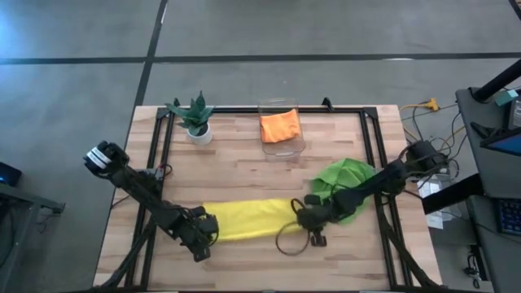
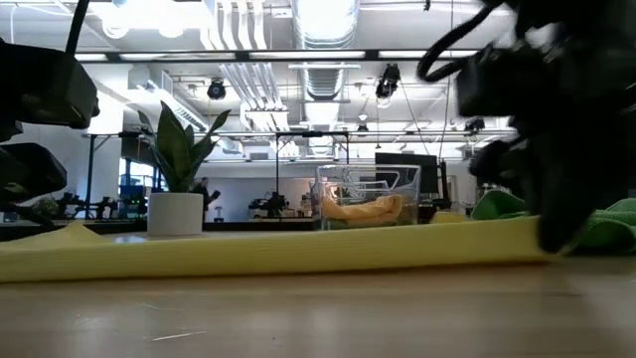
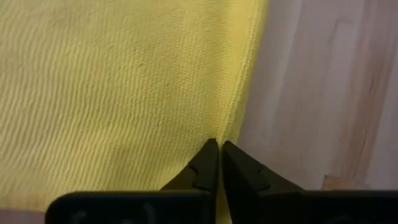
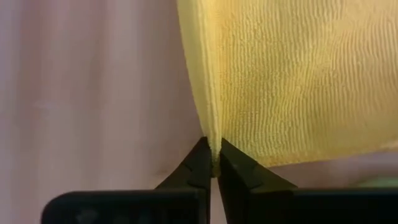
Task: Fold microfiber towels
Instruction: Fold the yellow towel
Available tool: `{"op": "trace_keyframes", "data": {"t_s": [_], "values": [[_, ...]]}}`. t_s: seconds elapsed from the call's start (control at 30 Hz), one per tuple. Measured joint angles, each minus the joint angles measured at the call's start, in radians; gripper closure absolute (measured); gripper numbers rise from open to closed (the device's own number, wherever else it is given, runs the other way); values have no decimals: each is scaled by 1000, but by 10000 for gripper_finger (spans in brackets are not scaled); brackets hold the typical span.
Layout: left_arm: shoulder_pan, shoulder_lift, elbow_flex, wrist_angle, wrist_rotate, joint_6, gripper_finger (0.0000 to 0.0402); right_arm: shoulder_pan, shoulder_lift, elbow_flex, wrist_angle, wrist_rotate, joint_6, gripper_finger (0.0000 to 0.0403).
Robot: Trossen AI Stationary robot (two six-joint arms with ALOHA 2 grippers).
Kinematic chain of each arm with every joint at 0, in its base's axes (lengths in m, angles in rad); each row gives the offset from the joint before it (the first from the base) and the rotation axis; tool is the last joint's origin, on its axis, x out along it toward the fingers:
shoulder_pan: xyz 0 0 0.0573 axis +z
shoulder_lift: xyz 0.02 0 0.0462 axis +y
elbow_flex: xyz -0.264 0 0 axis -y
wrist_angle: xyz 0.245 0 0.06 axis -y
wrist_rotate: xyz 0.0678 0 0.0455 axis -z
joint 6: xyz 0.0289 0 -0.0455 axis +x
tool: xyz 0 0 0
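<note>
While both arms reach low over the wooden bench [image 1: 244, 175], the yellow towel [image 1: 248, 218] lies flat in a long strip between the two tools. Left tool [image 1: 205, 236] sits at the strip's left end, fingers [image 3: 205, 165] pressed together on the towel's edge. Right tool [image 1: 308, 221] sits at the opposite end, fingers [image 4: 202, 163] likewise pinching the folded edge of the yellow towel. Just behind the right tool: a lime green towel [image 1: 346, 183], crumpled, partly under that arm. Farther back from both tools, a clear bin [image 1: 281, 140] holding the orange towel [image 1: 280, 126]. Beside the bin, beyond the left tool, a small potted plant [image 1: 196, 118].
</note>
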Motion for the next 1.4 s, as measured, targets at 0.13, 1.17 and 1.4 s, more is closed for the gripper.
{"op": "trace_keyframes", "data": {"t_s": [0.13, 1.17, 1.4], "values": [[-3, -23, 32, 5, 11, 27, 397, 91, 0, 41, -11, -5, 102, 393], [11, -161, 100, -227, -275, 55, 401, 76, -3, 156, -245, 63, 324, 394], [16, -161, 102, -341, -327, 55, 402, 13, -3, 156, -242, 65, 305, 394]]}}
